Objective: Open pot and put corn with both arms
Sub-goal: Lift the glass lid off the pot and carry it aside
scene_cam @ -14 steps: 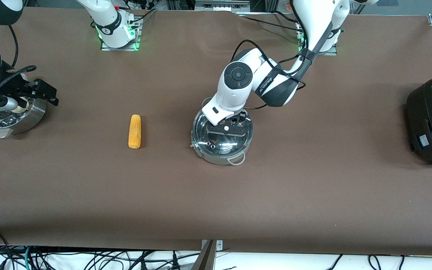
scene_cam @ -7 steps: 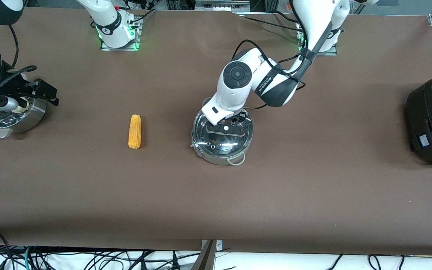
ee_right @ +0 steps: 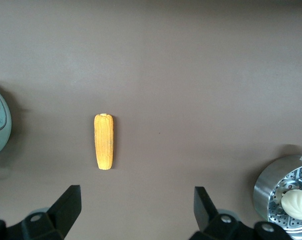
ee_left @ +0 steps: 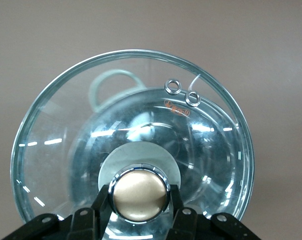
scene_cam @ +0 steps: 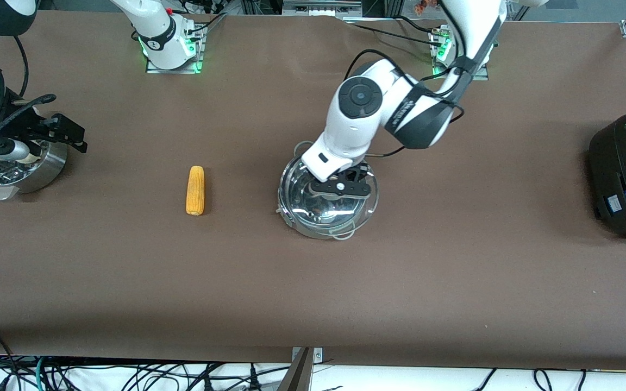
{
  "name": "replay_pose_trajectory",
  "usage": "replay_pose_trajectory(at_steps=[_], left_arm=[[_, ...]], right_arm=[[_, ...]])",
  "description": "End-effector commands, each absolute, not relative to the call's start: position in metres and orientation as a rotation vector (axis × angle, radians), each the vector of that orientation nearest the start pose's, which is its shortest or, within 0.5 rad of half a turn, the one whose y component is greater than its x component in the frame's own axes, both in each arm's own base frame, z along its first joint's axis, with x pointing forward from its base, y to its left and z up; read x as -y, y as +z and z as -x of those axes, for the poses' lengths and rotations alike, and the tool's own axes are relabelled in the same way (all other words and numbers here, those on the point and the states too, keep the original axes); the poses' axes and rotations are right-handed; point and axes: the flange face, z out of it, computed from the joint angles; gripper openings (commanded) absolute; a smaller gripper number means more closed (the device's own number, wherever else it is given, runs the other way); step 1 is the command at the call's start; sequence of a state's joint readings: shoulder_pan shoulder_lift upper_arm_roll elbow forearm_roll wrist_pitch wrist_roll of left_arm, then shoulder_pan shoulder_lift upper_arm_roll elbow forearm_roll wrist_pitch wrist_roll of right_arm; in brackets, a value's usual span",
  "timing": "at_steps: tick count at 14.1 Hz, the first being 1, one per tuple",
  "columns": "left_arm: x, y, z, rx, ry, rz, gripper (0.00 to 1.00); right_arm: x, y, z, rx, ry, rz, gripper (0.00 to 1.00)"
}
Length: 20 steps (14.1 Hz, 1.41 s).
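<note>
Brown bench (scene_cam: 454,271): left gripper (ee_left: 140,200) fingers clamp glass lid's knob (ee_left: 140,194) over pot (scene_cam: 321,217); right gripper (ee_right: 136,205) fingers wide, high over corn (scene_cam: 195,190).

brown table cover (scene_cam: 454,282) spread under everything | perforated steel steamer pan (scene_cam: 36,168) seen at right arm's table end, white bun (ee_right: 295,204) lying in it | black rounded cooker (scene_cam: 625,171) set at left arm's end | cables (scene_cam: 128,374) bundled along table's front edge
</note>
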<state>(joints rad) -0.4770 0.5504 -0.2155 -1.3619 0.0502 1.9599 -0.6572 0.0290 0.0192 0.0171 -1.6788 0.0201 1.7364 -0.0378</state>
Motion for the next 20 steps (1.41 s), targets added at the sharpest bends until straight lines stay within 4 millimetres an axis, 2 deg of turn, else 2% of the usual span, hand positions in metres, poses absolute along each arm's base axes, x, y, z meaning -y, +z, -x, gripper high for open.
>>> replay_pose_trajectory(at_steps=[1, 3, 4, 6, 8, 10, 11, 12, 14, 16, 17, 18, 20], left_arm=[[0.397, 0.461, -0.573, 0.0, -0.009, 3.185, 0.15], [0.373, 0.48, -0.576, 0.043, 0.017, 3.159, 0.09], [0.367, 0.483, -0.575, 0.034, 0.026, 3.146, 0.07], [0.337, 0.499, -0.58, -0.072, 0.049, 3.119, 0.06], [0.293, 0.515, -0.582, -0.152, 0.139, 3.066, 0.06], [0.226, 0.521, -0.608, -0.195, 0.135, 3.051, 0.06], [0.203, 0.517, -0.617, -0.245, 0.151, 3.05, 0.06], [0.177, 0.502, -0.623, -0.264, 0.198, 3.04, 0.05], [0.139, 0.483, -0.631, -0.293, 0.255, 3.021, 0.05], [0.102, 0.46, -0.642, -0.435, 0.304, 3.026, 0.05], [0.087, 0.45, -0.646, -0.448, 0.295, 3.04, 0.04], [0.08, 0.439, -0.646, -0.454, 0.295, 3.039, 0.02], [0.059, 0.401, -0.645, -0.476, 0.244, 3.045, 0.02]], right_arm=[[-0.03, 0.584, -0.572, 0.125, -0.055, 3.106, 1.0], [-0.031, 0.584, -0.572, 0.127, -0.055, 3.106, 1.0], [-0.03, 0.585, -0.572, 0.125, -0.057, 3.106, 1.0], [-0.031, 0.585, -0.572, 0.127, -0.057, 3.106, 1.0], [-0.031, 0.585, -0.572, 0.127, -0.057, 3.106, 1.0], [-0.031, 0.585, -0.572, 0.127, -0.057, 3.104, 1.0], [-0.031, 0.585, -0.572, 0.127, -0.057, 3.104, 1.0], [-0.031, 0.585, -0.572, 0.129, -0.057, 3.104, 1.0], [-0.03, 0.585, -0.572, 0.127, -0.057, 3.103, 1.0], [-0.03, 0.585, -0.572, 0.122, -0.059, 3.103, 1.0], [-0.03, 0.585, -0.572, 0.122, -0.059, 3.103, 1.0], [-0.03, 0.585, -0.572, 0.122, -0.059, 3.103, 1.0], [-0.03, 0.585, -0.572, 0.122, -0.059, 3.103, 1.0]])
